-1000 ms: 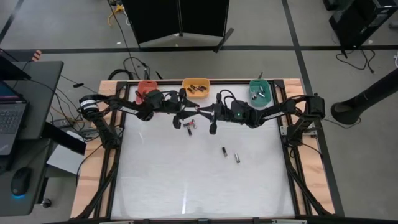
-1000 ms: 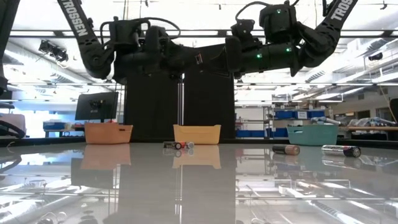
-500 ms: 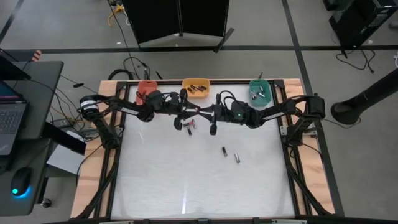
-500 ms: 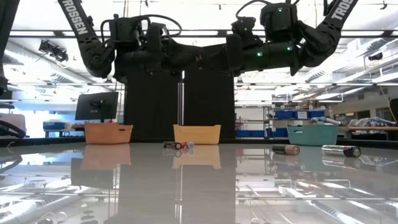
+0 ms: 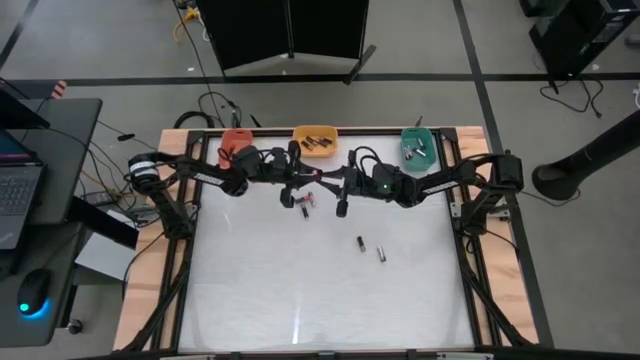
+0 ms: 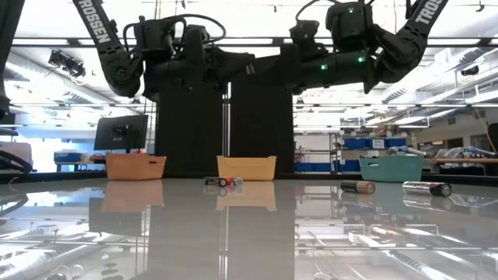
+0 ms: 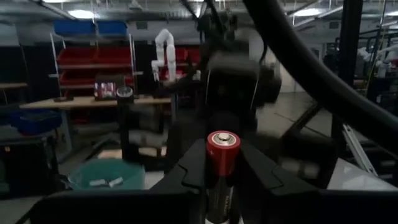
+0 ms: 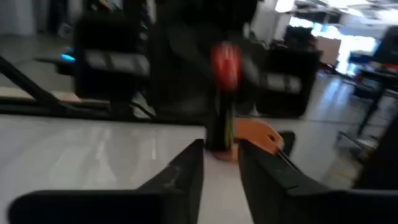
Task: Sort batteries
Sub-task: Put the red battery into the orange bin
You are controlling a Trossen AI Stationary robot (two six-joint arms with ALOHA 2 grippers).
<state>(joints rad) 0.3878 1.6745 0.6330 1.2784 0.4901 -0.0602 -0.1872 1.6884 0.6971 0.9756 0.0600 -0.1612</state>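
Nearest the low camera, two loose batteries (image 5: 361,243) (image 5: 381,254) are lying on the bench (image 5: 300,290), well in front of the yellow bin (image 5: 315,140) and off toward its teal-bin side, close to each other but not touching. Farther in, a small cluster of batteries (image 5: 305,203) is resting on the bench just in front of the yellow bin. Above that cluster, still in front of the yellow bin, both arms are meeting tip to tip in the air. The left claw (image 7: 222,168) is gripping a battery (image 7: 222,149) between its fingers, the red-capped end pointing up. The right claw (image 8: 221,155) is facing it from the other side with its fingers narrowly parted, the dark end of that same battery showing in the gap; whether they are touching it is too blurred to tell. At the far edge the yellow bin is holding several batteries, with an orange bin (image 5: 237,140) well apart on one side of it and a teal bin (image 5: 418,146), also holding batteries, well apart on the other
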